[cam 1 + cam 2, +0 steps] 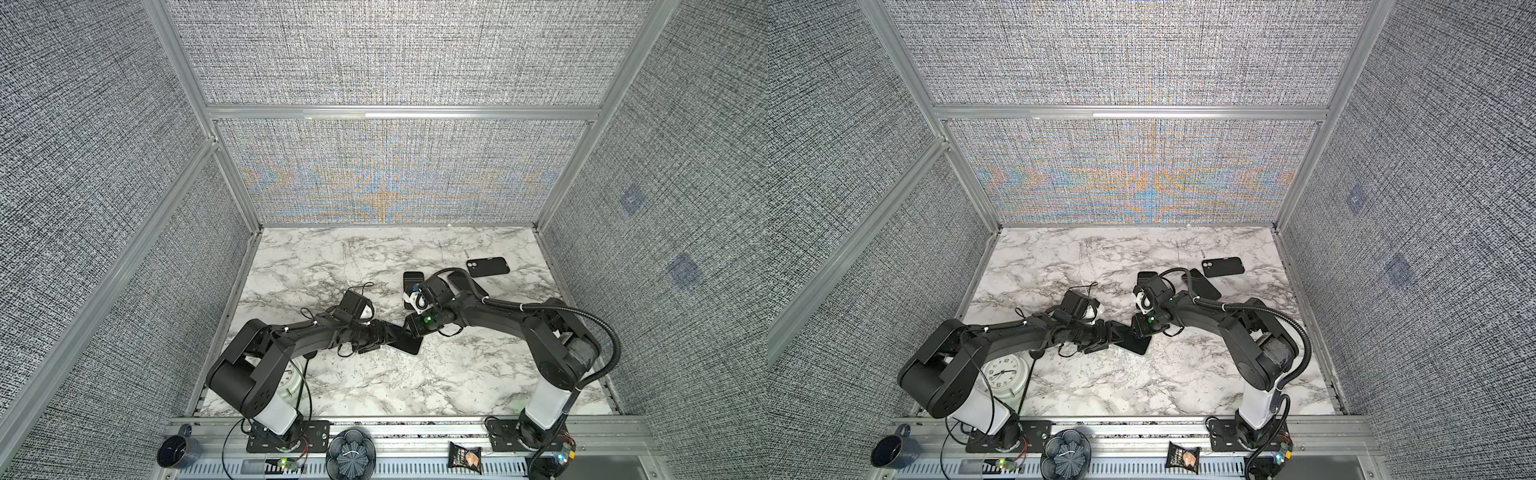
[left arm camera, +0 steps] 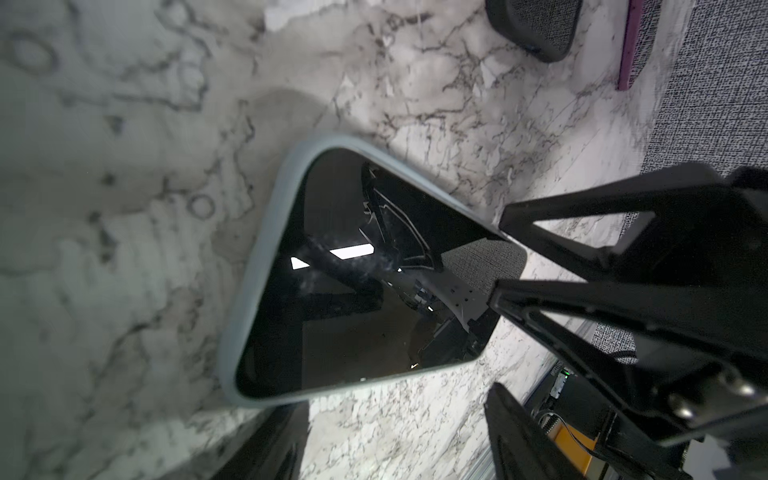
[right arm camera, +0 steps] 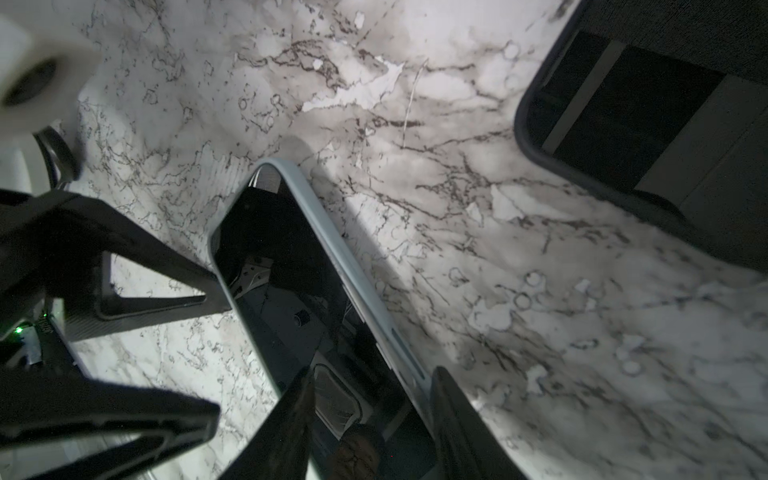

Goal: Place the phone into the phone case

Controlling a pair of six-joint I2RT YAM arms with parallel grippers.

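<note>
Four phone-shaped slabs (image 1: pixel 1223 267) (image 1: pixel 1145 276) (image 1: pixel 1206 286) (image 1: pixel 1138 345), one clock (image 1: pixel 1001 374), one mug (image 1: pixel 892 453), one snack bag (image 1: pixel 1183 457).

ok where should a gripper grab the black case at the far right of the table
Probably from straight above, pinching the black case across its short width, one finger on each long edge, at mid-length. It lies flat on the table, so only the rims offer purchase, and mid-length avoids the camera cut-out at one end.
</note>
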